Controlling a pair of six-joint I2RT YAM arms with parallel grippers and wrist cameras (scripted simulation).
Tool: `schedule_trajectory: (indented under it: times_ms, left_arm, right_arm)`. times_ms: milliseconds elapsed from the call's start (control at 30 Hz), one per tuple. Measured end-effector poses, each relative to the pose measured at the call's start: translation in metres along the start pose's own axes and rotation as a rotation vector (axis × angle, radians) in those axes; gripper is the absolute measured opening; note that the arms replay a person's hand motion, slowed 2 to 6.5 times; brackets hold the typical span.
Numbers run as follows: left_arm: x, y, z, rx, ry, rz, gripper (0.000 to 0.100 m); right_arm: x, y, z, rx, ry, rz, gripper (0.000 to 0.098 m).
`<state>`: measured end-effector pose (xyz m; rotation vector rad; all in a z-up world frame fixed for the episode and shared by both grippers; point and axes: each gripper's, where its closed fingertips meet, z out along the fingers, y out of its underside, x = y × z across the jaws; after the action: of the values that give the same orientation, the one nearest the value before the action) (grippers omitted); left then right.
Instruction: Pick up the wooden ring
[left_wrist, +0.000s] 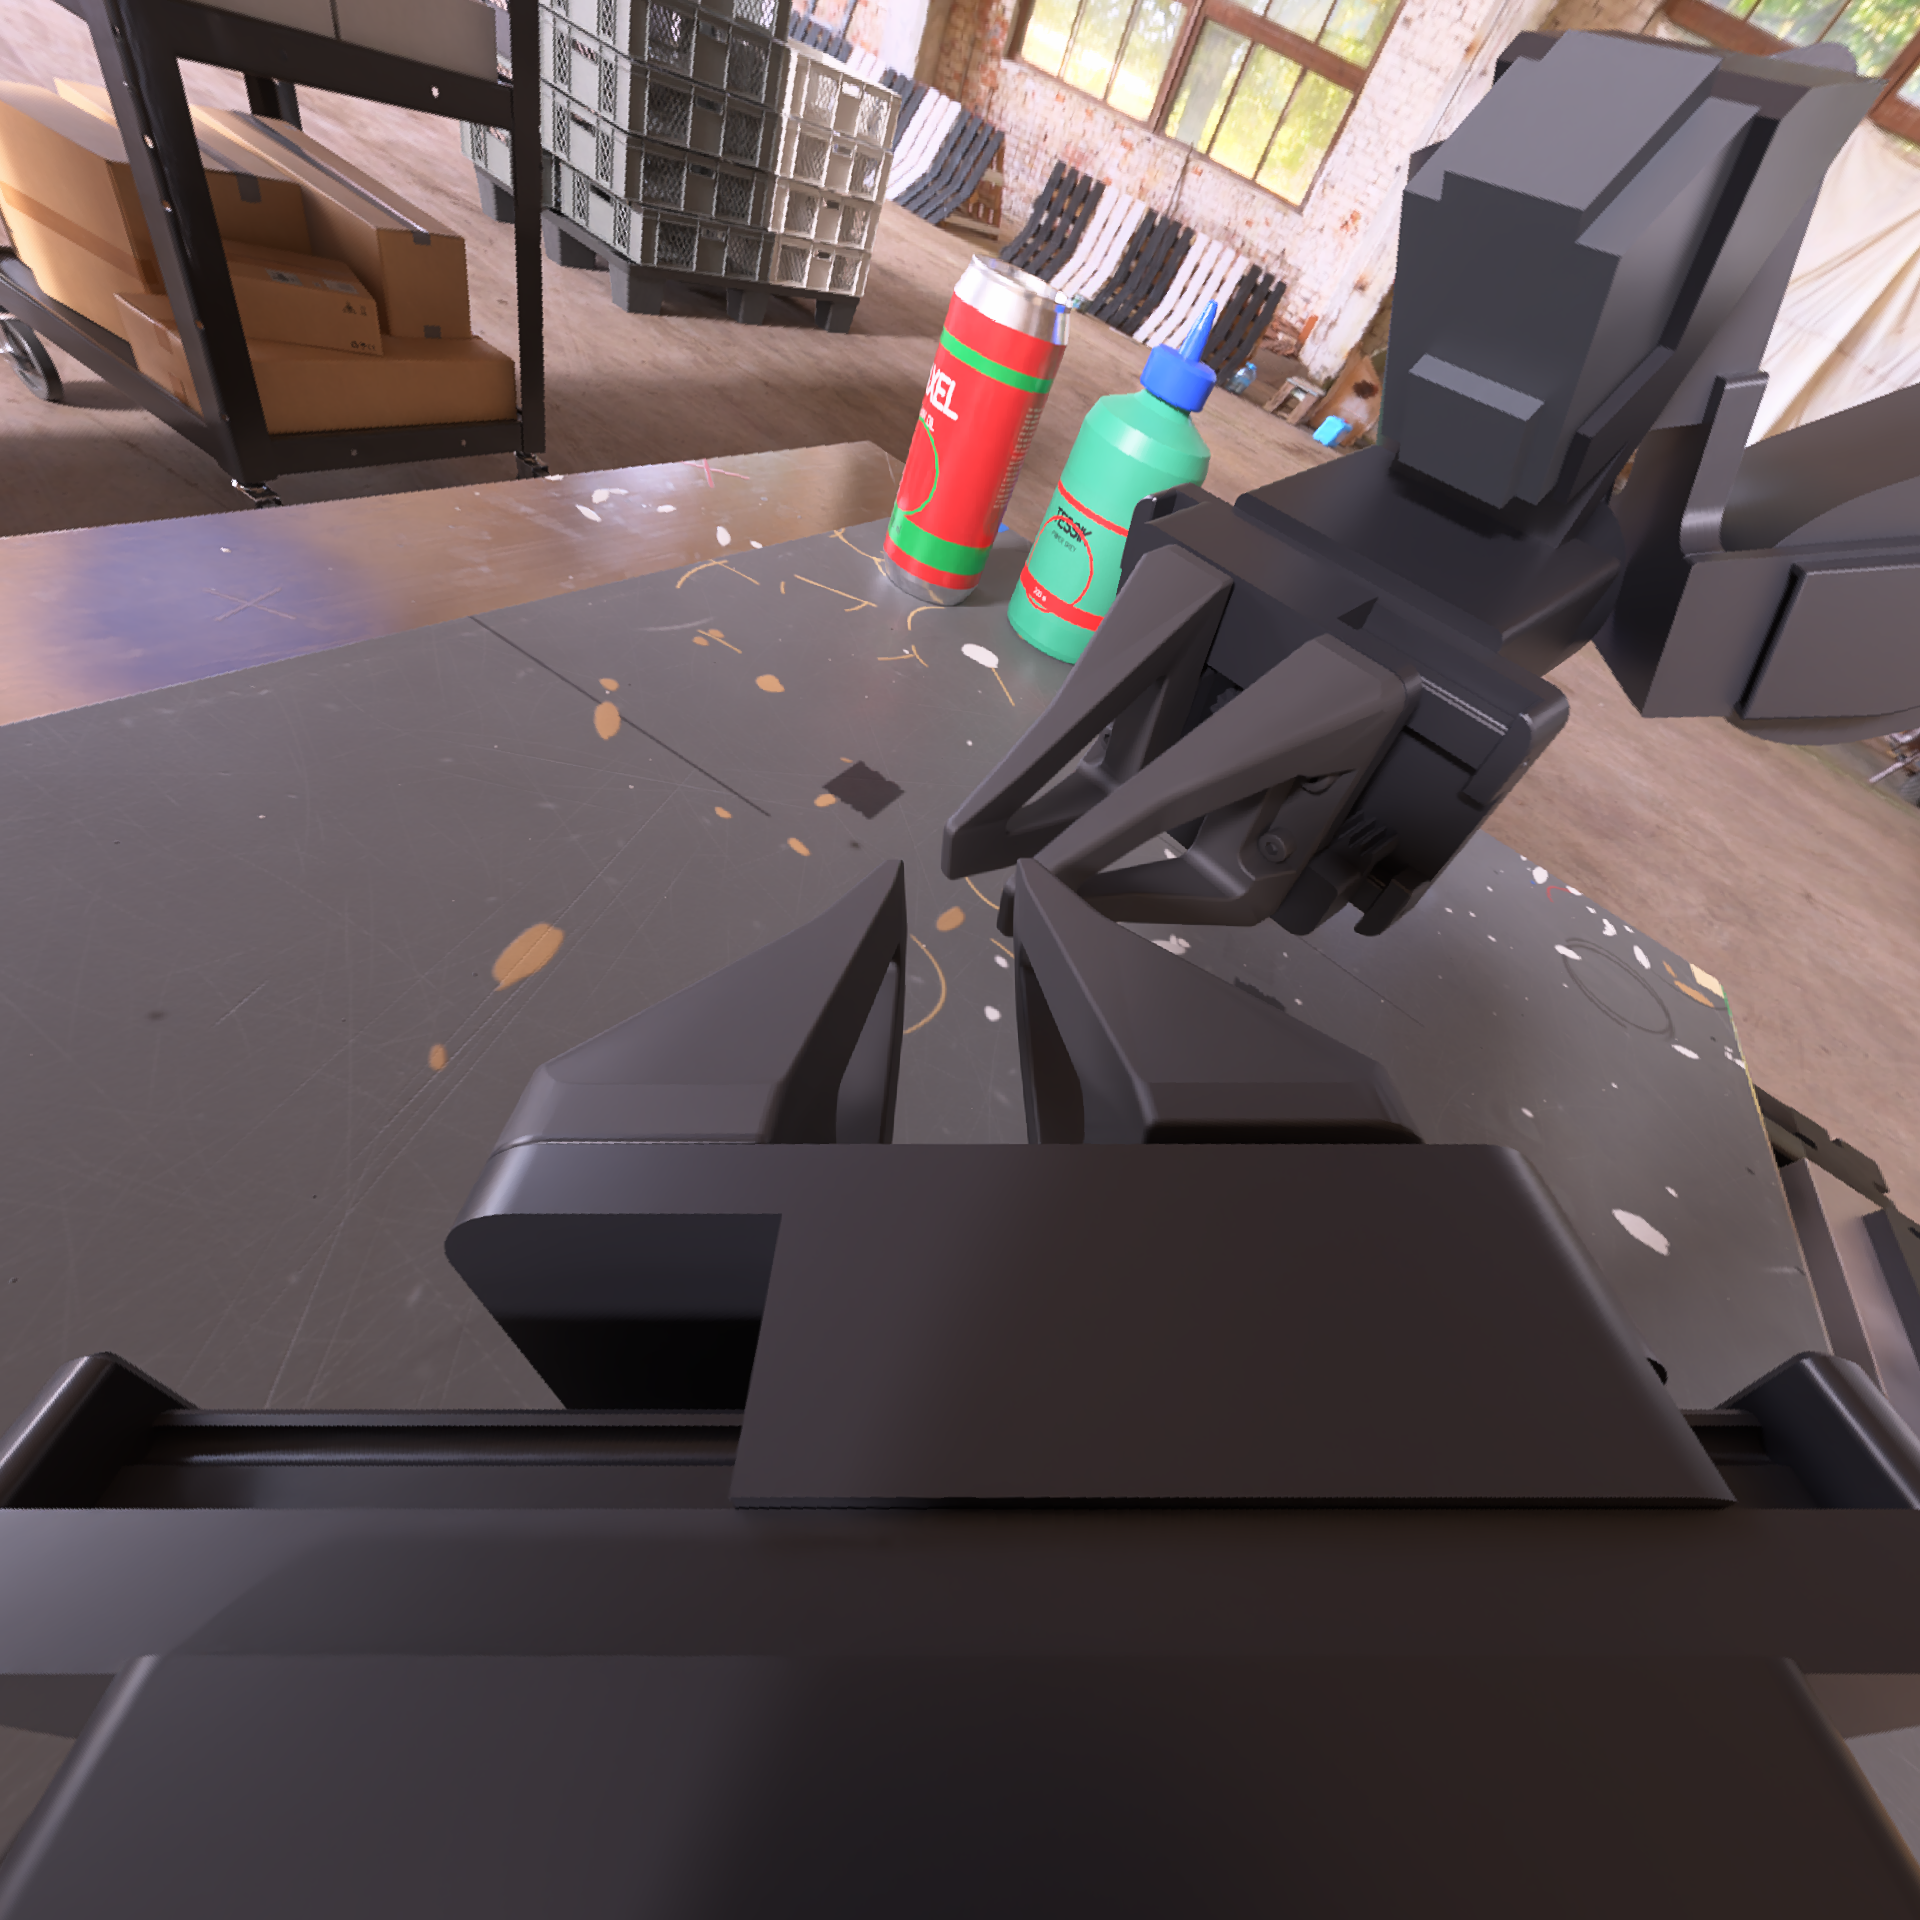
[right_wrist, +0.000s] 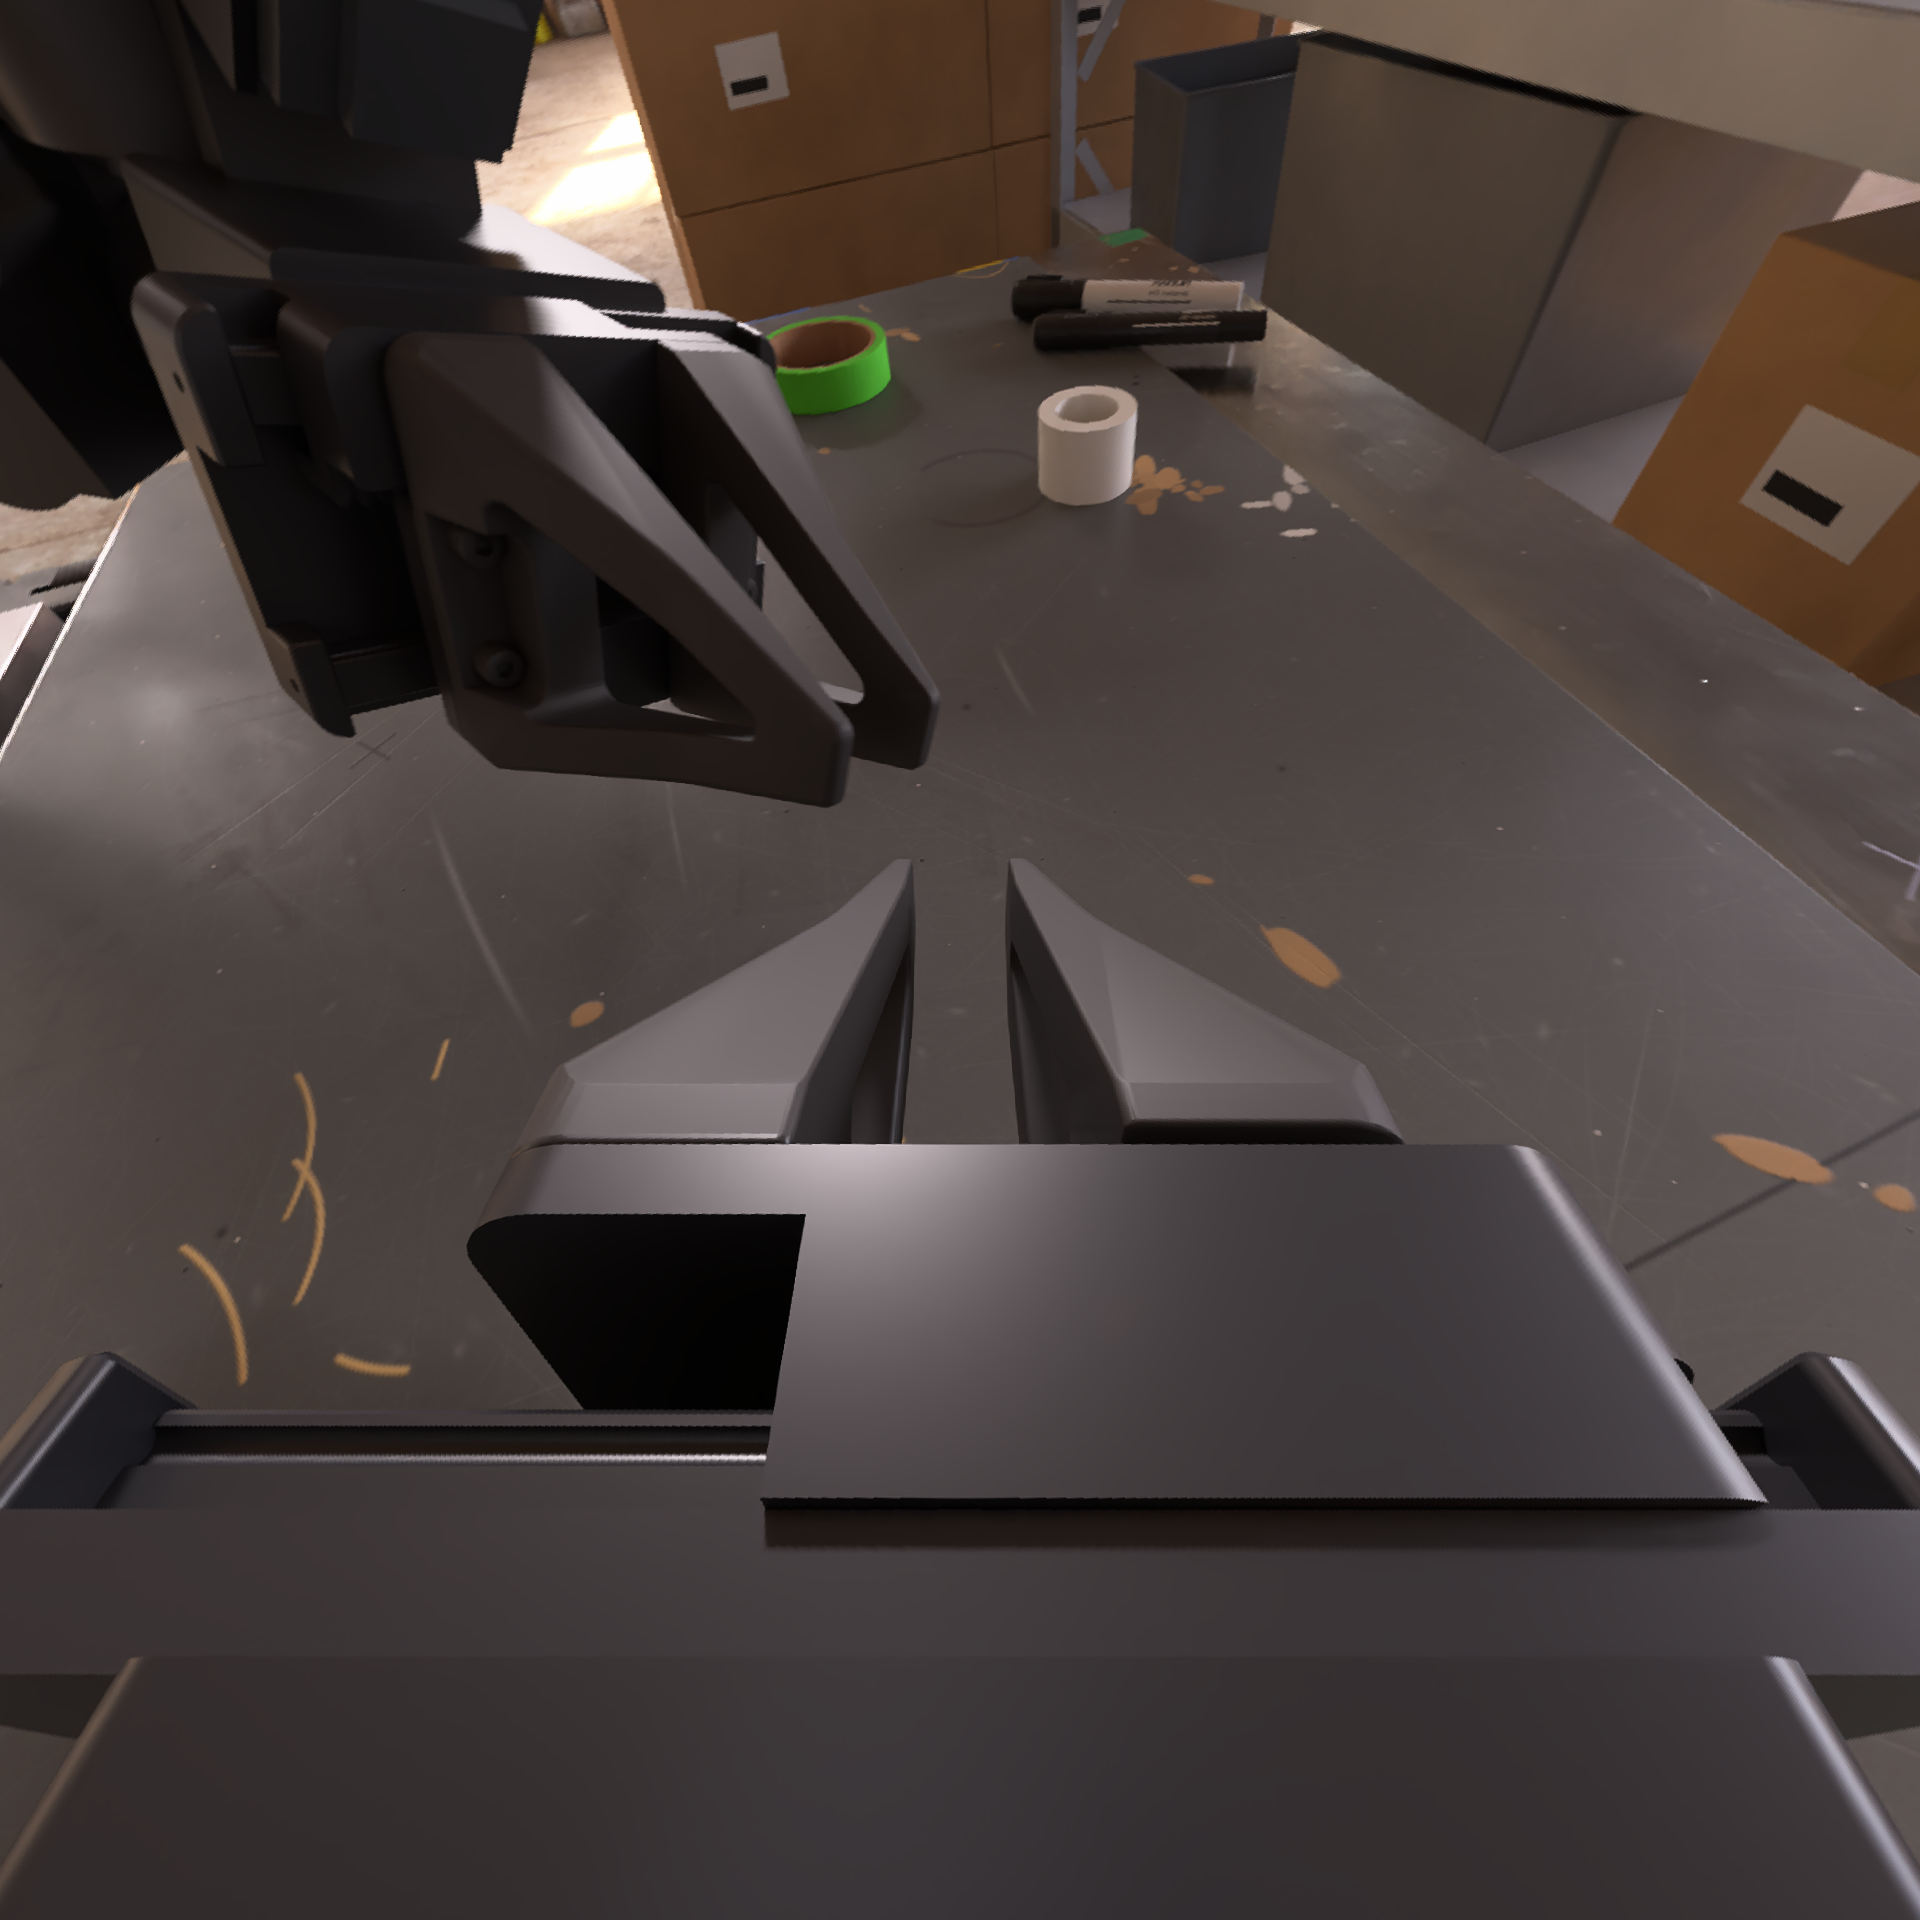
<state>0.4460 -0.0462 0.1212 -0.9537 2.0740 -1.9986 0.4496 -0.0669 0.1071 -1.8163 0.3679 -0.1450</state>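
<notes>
- My left claw (left_wrist: 961, 883) hangs low over the tabletop (left_wrist: 312, 935). Its two fingers are a narrow slit apart, with nothing between them.
- My right claw (right_wrist: 961, 878) is the same: a slim gap, nothing held. The two claws point at each other with their tips near, over the bare middle of the tabletop.
- I judge this a resting pose. Neither claw is aimed at anything to take, and the picking has not begun.
- I cannot find the wooden ring with certainty in either view. Far ahead of my right claw, just left of a white roll (right_wrist: 1086, 445), a thin dark circle (right_wrist: 977, 483) lies flat on the tabletop. Whether it is the ring or only a scuff, I cannot tell.
- Beyond that circle, ahead and a little left of my right claw, a green tape roll (right_wrist: 836, 364) lies flat. Two black markers (right_wrist: 1138, 312) lie side by side, farther ahead and to the right.
- Ahead of my left claw and slightly right, a red can (left_wrist: 977, 436) and a green bottle (left_wrist: 1112, 530) with a blue nozzle stand upright just beside each other, near the far edge and well clear of my fingers.
- The tabletop is dark grey and finely scratched, spattered with orange and white paint flecks.
- The room is a workshop hall. It has a black cart (left_wrist: 187, 260) of cardboard boxes, stacked grey crates (left_wrist: 717, 156), brick walls and tall windows (left_wrist: 1195, 83).
</notes>
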Motion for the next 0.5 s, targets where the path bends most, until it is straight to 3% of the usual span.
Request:
schedule_trajectory:
  times_ms: [500]
  left_arm:
    - [0.0,-0.004,-0.003,0.02,0.003,0.01,0.028]
  right_arm:
    - [0.028,-0.009,-0.013,0.059,0.131,-0.002,0.0158]
